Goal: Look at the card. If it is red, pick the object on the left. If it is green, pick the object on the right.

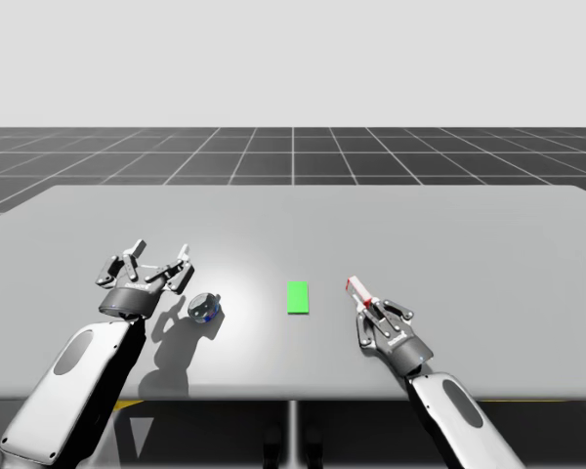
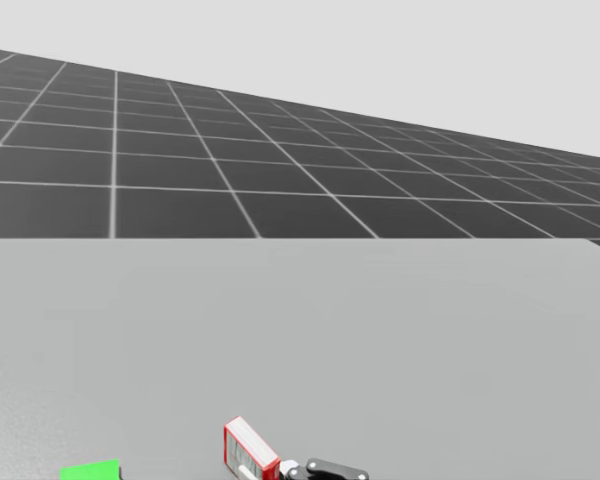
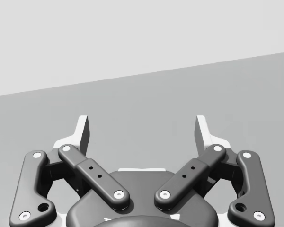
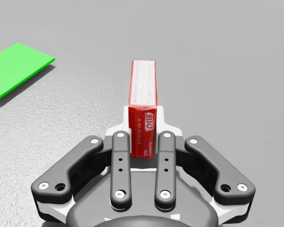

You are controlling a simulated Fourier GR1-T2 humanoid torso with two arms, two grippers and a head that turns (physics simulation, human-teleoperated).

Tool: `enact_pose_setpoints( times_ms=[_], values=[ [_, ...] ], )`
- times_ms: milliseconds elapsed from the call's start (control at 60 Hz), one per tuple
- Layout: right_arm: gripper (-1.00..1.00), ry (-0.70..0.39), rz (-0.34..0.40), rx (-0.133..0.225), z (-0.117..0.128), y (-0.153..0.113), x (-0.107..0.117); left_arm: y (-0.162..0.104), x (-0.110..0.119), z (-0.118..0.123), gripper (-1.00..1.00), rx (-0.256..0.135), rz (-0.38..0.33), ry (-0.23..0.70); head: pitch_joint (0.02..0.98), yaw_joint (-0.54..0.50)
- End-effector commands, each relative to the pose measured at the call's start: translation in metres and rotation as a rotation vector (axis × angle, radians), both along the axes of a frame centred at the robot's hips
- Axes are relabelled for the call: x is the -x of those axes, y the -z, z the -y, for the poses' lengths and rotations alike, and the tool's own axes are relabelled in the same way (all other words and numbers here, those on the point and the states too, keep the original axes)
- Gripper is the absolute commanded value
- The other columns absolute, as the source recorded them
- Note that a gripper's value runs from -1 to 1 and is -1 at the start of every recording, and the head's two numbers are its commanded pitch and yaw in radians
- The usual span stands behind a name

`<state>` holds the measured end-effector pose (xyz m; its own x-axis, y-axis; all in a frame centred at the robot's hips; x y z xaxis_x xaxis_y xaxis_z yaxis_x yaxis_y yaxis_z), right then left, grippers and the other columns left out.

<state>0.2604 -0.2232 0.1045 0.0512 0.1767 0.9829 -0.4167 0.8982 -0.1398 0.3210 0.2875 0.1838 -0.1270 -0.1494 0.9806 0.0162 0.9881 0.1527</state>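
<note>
Red rectangular box (image 4: 143,90): held on edge between the jaws of the right gripper (image 4: 143,124), which clench it from both sides, parted only to the box's width. It lies toward the tabletop's (image 1: 420,225) near edge, right of the green card (image 1: 298,297). Left gripper (image 3: 142,130): jaws released, spread wide, near a small silver-blue can (image 1: 205,309).

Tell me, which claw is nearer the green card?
Right. My right claw, shut on the red box, is beside the green card; my left claw is farther, past the round can.
</note>
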Motion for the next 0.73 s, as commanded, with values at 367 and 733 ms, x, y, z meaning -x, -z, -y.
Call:
enact_pose_setpoints(
  times_ms=[367,733],
  values=[
    [1.0,0.107,0.169,-0.004,0.02,-0.082,-0.01,0.001,-0.001,0.001,-1.0,0.002,0.0,0.001,0.452,-0.39],
    [1.0,0.132,0.43,-0.046,0.012,-0.177,-0.006,0.001,-0.001,0.001,-1.0,0.002,0.0,0.001,0.448,-0.4]
  ],
)
